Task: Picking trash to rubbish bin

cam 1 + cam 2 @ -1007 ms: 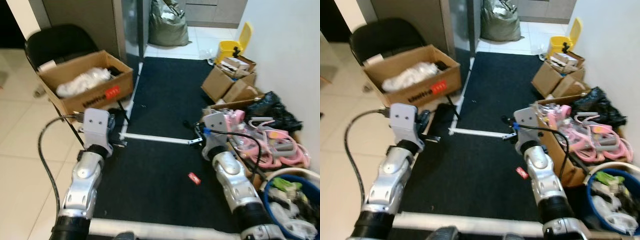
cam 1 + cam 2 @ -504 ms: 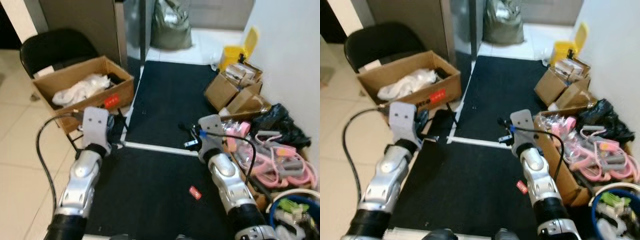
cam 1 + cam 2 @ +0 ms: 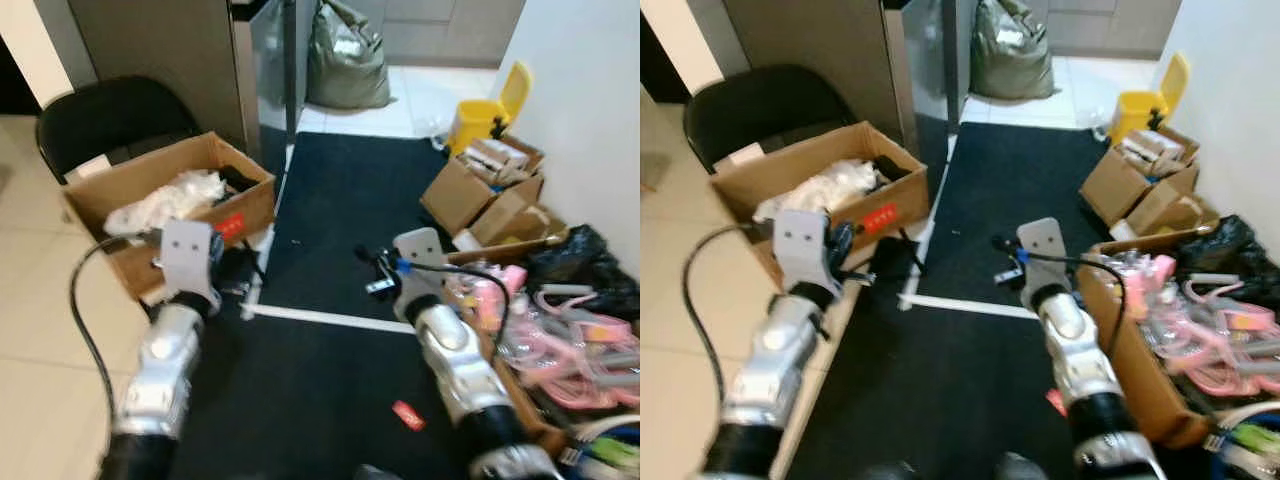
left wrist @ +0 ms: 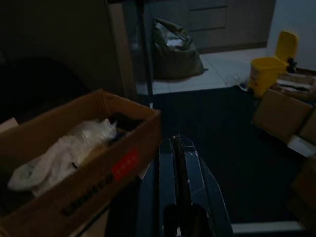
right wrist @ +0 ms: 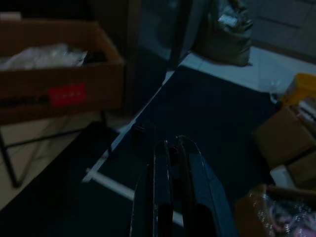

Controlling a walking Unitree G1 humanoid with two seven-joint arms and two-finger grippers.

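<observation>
A small red scrap of trash [image 3: 407, 415] lies on the black mat [image 3: 340, 200], close to my right forearm and nearer to me than both grippers. A yellow rubbish bin [image 3: 480, 108] with its lid raised stands at the mat's far right corner. My left gripper [image 3: 238, 274] is held out low over the mat's left edge, fingers [image 4: 177, 148] shut with nothing between them. Over the white strip [image 3: 330, 319], my right gripper [image 3: 368, 268] is held forward, its fingers [image 5: 170, 153] shut and empty as well.
An open cardboard box [image 3: 160, 205] of white plastic rests on a black chair [image 3: 110, 110] at the left. Cardboard boxes [image 3: 485, 190], a black bag [image 3: 590, 265] and pink items [image 3: 560, 340] crowd the right wall. A grey sack [image 3: 345, 60] stands at the back.
The whole picture has shifted, so the camera has moved: the far floor and yellow bin show more, and the blue tub at the lower right has slid partly out. Both arms keep their pose.
</observation>
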